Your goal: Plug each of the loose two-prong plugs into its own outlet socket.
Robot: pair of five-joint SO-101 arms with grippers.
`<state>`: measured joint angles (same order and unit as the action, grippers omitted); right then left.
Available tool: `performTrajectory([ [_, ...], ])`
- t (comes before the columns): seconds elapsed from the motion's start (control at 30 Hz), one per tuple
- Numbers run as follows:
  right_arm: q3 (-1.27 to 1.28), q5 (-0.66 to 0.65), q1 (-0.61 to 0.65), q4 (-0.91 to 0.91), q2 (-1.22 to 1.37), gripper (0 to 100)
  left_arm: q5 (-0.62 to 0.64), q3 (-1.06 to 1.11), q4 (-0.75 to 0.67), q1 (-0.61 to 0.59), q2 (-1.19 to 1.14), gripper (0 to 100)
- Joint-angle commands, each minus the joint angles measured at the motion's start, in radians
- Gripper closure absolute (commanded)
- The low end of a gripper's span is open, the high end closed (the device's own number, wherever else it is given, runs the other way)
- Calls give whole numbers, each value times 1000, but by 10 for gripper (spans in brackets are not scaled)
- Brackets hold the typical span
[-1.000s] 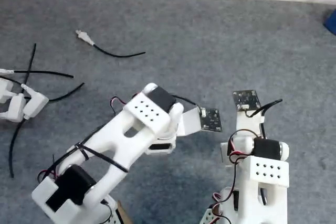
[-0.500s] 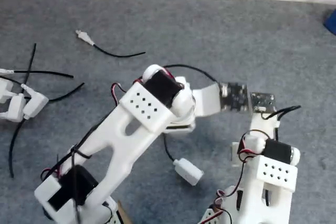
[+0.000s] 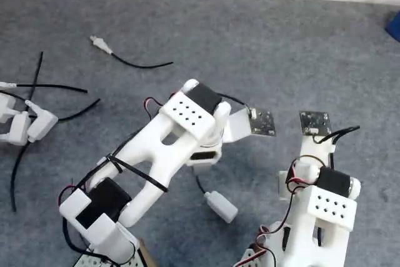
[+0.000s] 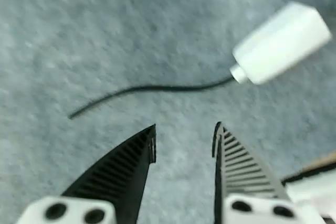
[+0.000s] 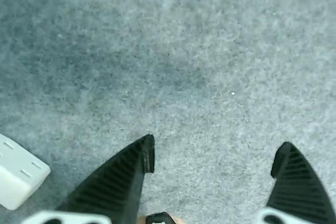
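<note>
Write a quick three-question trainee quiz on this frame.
1. True or false: the left gripper and the right gripper are both open and empty.
2. Where is the white rectangular socket block with its thin black cord?
A: on the grey carpet, beyond the left gripper's fingertips.
B: clamped in the right gripper.
C: stacked on a wooden box.
3. Fill in: the small white two-prong plug at the far side lies ____, joined to no socket.
Key: 1 true; 2 A; 3 loose.
</note>
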<state>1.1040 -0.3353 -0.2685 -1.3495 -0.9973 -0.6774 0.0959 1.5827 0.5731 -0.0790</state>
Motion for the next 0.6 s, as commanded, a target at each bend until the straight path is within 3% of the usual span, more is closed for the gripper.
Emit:
performTrajectory([
  [0.0, -22, -11, -15, 13, -13, 656, -11, 15, -77, 15, -8, 815],
  [0.23, -22, -15, -99, 16, -16, 656, -11, 24, -203, 27, -79, 815],
  [0.57, -22, -14, -96, 16, -18, 656, 54, 31, -235, 180, -197, 816],
])
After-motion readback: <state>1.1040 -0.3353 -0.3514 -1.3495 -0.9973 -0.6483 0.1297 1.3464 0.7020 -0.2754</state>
